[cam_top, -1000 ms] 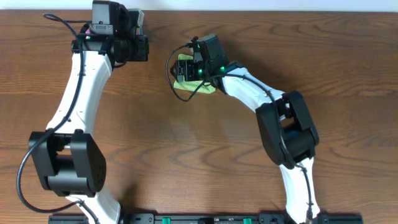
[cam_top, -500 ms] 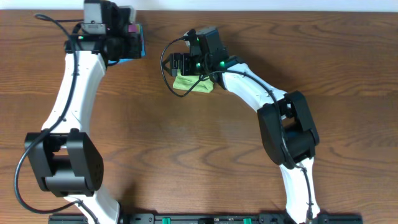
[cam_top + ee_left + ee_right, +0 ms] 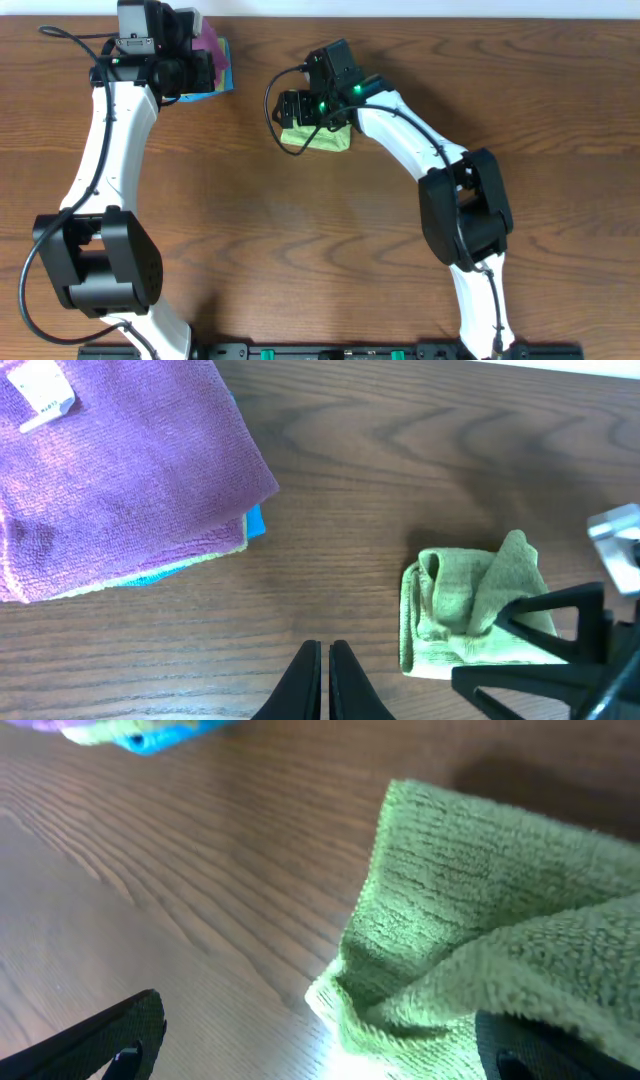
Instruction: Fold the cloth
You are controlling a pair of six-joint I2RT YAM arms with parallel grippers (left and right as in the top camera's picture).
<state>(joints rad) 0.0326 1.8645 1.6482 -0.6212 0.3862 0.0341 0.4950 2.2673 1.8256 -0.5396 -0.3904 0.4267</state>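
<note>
Your right gripper point(image 3: 318, 1020) is hanging wide open over the green cloth point(image 3: 480, 920), which is lying bunched up on the table point(image 3: 300, 230), probably getting ready to tidy the fold. Your left gripper point(image 3: 325, 660) (pressed together, holding nothing) is waiting out of the way by the purple cloth point(image 3: 120, 480).

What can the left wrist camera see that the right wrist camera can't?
Only the left wrist camera shows the white tag on the purple cloth, the whole green cloth, and the left gripper, closed. Only the right wrist camera shows the green cloth's fuzzy ribs up close. Both show the green cloth, some blue cloth and the table.
</note>
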